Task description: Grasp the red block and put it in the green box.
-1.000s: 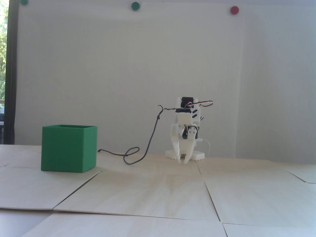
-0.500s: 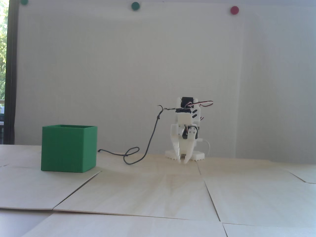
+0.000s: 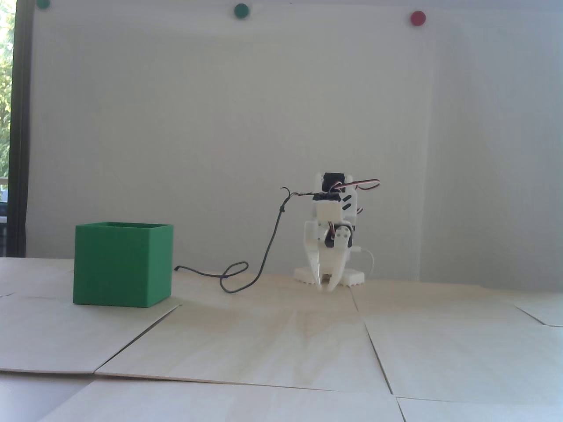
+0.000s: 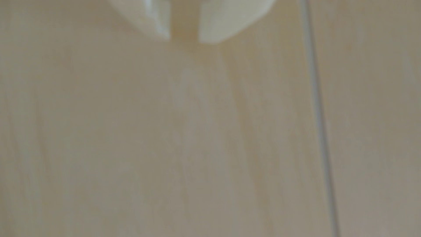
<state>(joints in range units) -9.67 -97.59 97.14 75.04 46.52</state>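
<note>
The white tool (image 3: 326, 286), fingers slightly parted and holding nothing, hangs well apart from the unmarked green box (image 3: 122, 269).

Fixed view: green box (image 3: 122, 269) on table (image 3: 281, 343), left side. Arm (image 3: 333, 228) at table's far edge, right of box, well apart. Gripper (image 3: 326, 288) hangs below arm, tips just above table. Cable (image 3: 268, 246) drops from arm, loops on table between box and arm. Wall (image 3: 264, 110) behind all.
</note>
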